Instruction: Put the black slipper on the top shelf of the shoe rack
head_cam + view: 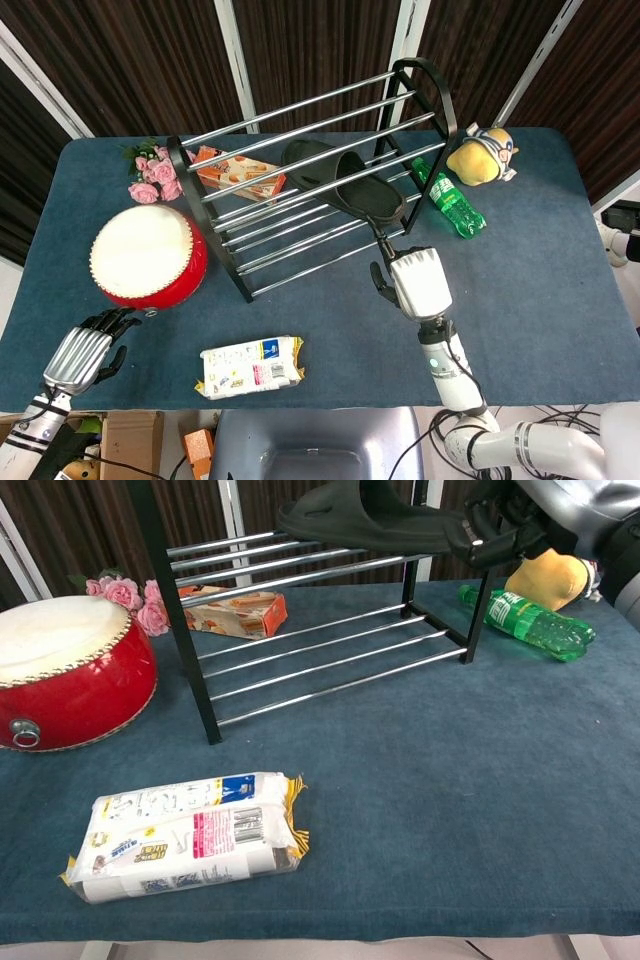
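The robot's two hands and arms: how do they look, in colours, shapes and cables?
The right hand has a silver metallic back and black fingers. Its forearm is made of white cylindrical segments with darker joints between them, ending in a rounded white elbow part. The left hand is built the same way: ribbed silver back, black fingers, then a white wrist. Black cables lie on the floor below the right arm.
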Controlling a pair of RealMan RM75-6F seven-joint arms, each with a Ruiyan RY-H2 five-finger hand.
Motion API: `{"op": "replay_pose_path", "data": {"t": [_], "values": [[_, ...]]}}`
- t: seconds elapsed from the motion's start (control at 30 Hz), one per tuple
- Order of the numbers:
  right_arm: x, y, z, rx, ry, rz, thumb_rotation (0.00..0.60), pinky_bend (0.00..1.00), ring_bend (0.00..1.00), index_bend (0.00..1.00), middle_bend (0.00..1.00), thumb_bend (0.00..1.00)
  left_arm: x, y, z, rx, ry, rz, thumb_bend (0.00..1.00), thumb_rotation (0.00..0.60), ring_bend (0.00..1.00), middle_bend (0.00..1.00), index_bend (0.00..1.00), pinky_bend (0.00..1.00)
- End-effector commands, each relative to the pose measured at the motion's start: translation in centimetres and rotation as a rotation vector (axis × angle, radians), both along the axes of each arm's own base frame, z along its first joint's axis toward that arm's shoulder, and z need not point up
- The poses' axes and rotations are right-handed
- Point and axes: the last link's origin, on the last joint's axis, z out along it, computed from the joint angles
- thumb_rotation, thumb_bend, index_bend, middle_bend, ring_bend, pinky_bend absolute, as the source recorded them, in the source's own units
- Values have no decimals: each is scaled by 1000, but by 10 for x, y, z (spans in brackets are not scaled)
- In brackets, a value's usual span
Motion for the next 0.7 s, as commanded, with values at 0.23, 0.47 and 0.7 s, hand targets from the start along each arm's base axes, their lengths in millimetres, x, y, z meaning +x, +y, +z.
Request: {"op": "replay_pose_path", "data": {"t": [0.23, 0.47, 0.7], "values": [[-13, -22, 18, 90, 34, -289, 600, 964, 959, 0, 843, 572, -1, 0, 1, 3, 0, 9, 560, 600, 185, 192, 297, 354], [-21, -33, 30, 71, -2, -365, 600, 966, 960, 0, 843, 608, -1, 0, 0, -3, 3, 12, 560, 600, 187, 201, 297, 355], [-32, -56, 34, 104, -70, -463, 600, 966, 961, 0, 845, 608, 0, 0, -1, -5, 7, 15, 560, 600, 187, 204, 296, 356]]}}
